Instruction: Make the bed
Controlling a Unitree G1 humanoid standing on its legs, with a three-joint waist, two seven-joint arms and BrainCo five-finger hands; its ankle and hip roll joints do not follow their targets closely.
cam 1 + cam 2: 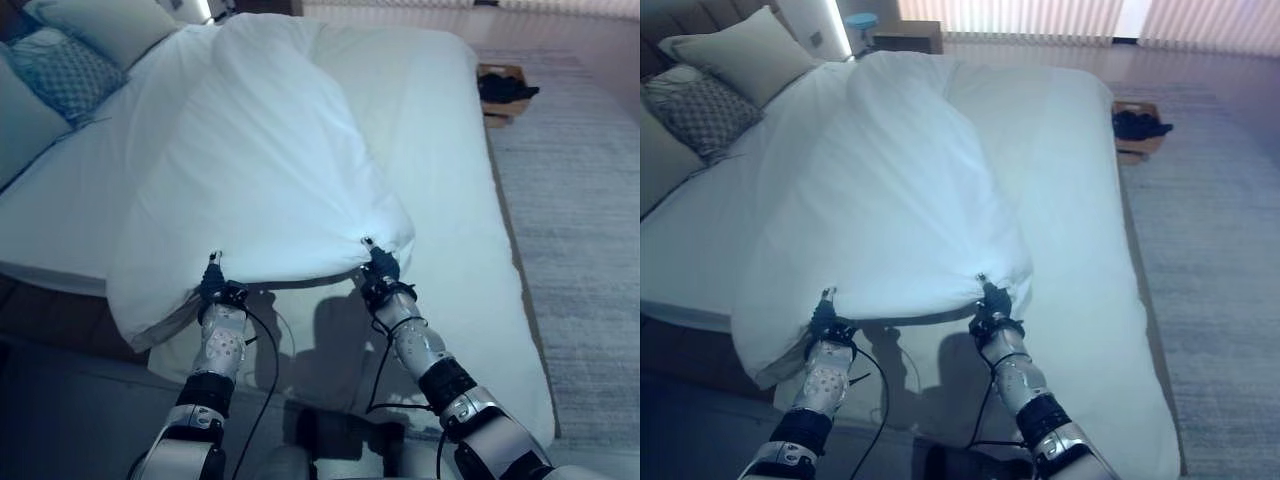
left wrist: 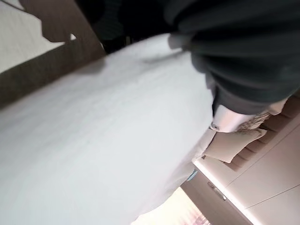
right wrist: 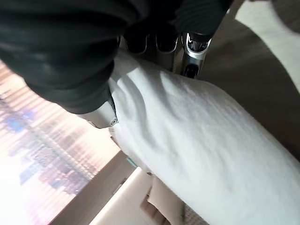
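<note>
At the far left, three pillows lean at the head of the bed [image 1: 455,200]: a patterned pillow [image 1: 62,72] between two plain pale ones.

My left hand [image 1: 213,283] is raised at the near edge of the white duvet [image 1: 260,160]. Its fingers are pinched on the cloth, which puckers into a small peak at the grip. From the left wrist view, the duvet spreads wide past the dark ribbed cover, with a pale pillow visible beyond it.

The duvet lies bunched along the middle of the bed, running from the far side of the bed toward me (its near edge lifted clear of the sheet, casting a shadow beneath).

My right hand [image 1: 379,266] grips the same near edge, well apart from the left hand. In the right wrist view, its fingers [image 3: 159,44] curl over a fold of the duvet.

At the far right, a small open box [image 1: 503,88] with dark contents sits on the carpet [image 1: 580,200], just beside the bed.
</note>
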